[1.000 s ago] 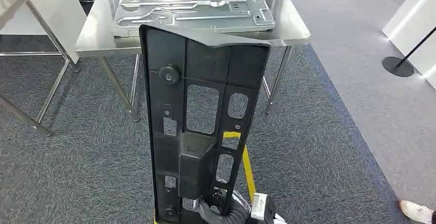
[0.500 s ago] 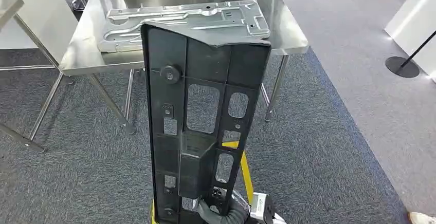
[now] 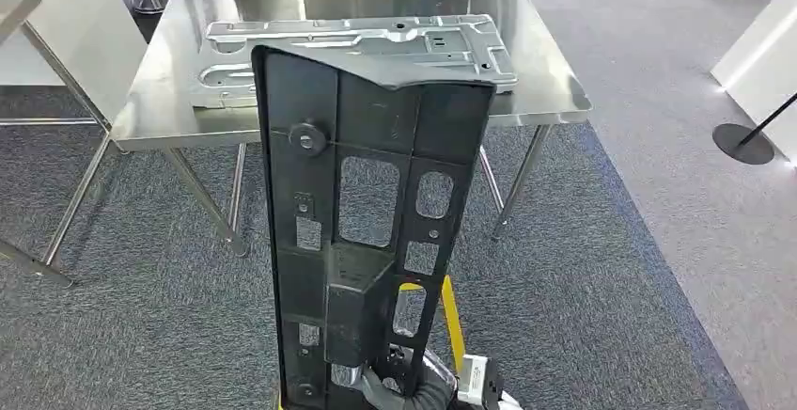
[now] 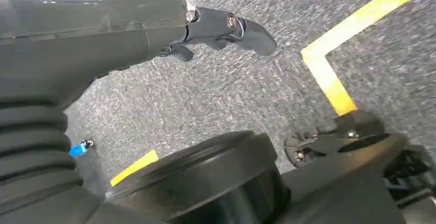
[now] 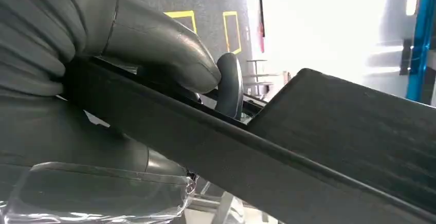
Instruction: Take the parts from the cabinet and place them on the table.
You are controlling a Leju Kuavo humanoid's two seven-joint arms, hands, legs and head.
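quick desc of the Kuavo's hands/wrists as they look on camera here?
Left hand: smooth grey shell, dark fingers with a silver pivot screw, black ribbed wrist boot. Right hand: thick glossy grey thumb, grey ribbed cover, clear plastic film over the dark grey shell.

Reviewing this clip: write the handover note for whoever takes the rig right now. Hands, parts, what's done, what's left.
Right hand: grips the black plastic panel at its lower end, held upright in front of the body.
Left hand: holds nothing, hangs over the carpet.
Parts: one silver metal plate lies flat on the steel table ahead.
Done: the plate is on the table; the black panel is out and in hand.
Left: close the gap to the table, lay the panel on it, probably beside the plate, and release.
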